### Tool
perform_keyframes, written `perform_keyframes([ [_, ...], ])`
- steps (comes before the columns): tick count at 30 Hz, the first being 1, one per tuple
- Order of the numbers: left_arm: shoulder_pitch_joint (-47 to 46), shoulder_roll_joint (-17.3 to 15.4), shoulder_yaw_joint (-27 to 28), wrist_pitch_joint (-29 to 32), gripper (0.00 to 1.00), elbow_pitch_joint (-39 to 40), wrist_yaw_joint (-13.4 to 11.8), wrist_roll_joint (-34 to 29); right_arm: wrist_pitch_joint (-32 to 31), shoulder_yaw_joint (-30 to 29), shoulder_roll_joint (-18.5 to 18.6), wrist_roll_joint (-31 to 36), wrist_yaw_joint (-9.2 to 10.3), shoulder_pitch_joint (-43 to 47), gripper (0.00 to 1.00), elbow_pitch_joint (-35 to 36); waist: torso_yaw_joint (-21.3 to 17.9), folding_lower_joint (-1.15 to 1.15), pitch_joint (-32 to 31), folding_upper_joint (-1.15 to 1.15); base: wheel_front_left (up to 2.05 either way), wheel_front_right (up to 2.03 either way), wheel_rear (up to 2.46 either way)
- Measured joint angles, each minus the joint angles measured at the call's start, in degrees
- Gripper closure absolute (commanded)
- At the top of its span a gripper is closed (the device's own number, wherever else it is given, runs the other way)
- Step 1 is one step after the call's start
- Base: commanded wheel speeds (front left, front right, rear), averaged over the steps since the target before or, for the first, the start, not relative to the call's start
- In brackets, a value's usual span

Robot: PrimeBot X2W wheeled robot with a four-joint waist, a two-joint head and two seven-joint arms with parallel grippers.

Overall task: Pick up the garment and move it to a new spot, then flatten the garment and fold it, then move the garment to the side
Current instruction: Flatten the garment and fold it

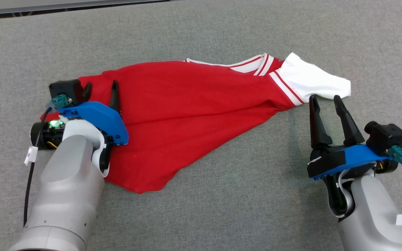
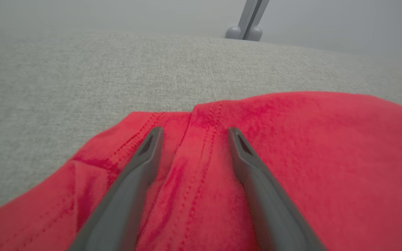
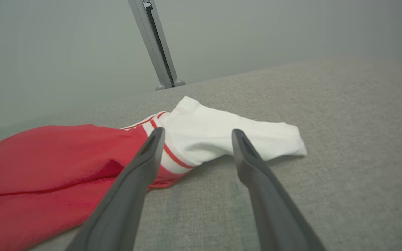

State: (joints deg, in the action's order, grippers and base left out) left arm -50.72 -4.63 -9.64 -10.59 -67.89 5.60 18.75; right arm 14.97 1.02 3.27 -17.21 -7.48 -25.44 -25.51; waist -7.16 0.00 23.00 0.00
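Two grippers are held wide: the left gripper (image 1: 101, 84) over the hem (image 2: 173, 120) of the garment (image 1: 187, 94), the right gripper (image 1: 325, 98) beside its sleeve (image 1: 309, 78). Flattening on the surface (image 1: 222, 35) is judged in hand; both ends must be pinched and drawn apart

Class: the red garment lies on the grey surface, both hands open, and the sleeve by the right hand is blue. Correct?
No. The sleeve by the right hand is white, not blue; the right wrist view shows it. The rest stands.
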Motion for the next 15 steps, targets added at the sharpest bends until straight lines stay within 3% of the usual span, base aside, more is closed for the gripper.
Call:
perform_keyframes([
  [1, 0.0, 0.2, -0.26, -0.24, 0.52, -0.41, 0.1, 0.0, 0.0, 0.1, -0.03, 0.0, -0.01, 0.0, 0.0, -0.11, 0.14, 0.0, -0.13, 0.0, 0.0, 0.0, 0.0],
  [2, 0.01, 0.42, -0.53, -0.49, 0.71, -0.77, 0.35, 0.02, 0.0, 0.15, -0.08, 0.0, 0.0, 0.0, 0.0, -0.24, 0.31, 0.0, -0.31, 0.0, 0.0, 0.0, 0.0],
  [3, 0.03, 0.52, -0.9, -0.85, 1.0, -1.02, 0.49, -0.02, 0.0, 0.21, -0.11, 0.0, 0.0, 0.0, 0.0, -0.37, 0.48, 0.0, -0.5, 0.0, 0.0, 0.0, 0.0],
  [10, 0.68, 1.23, -3.41, -3.67, 1.0, -0.49, 1.35, -0.08, 0.0, 0.18, -0.19, 0.0, 0.0, 0.2, 0.0, -1.23, 2.08, 0.0, -3.1, 0.0, 0.0, 0.0, 0.0],
  [15, 4.08, 1.64, -4.83, -4.31, 1.0, 4.78, 1.52, -0.08, 0.01, -0.89, -0.26, 0.0, -0.01, 2.31, 0.0, -2.08, 4.32, 0.0, -7.67, 0.0, 0.0, 0.0, 0.0],
])
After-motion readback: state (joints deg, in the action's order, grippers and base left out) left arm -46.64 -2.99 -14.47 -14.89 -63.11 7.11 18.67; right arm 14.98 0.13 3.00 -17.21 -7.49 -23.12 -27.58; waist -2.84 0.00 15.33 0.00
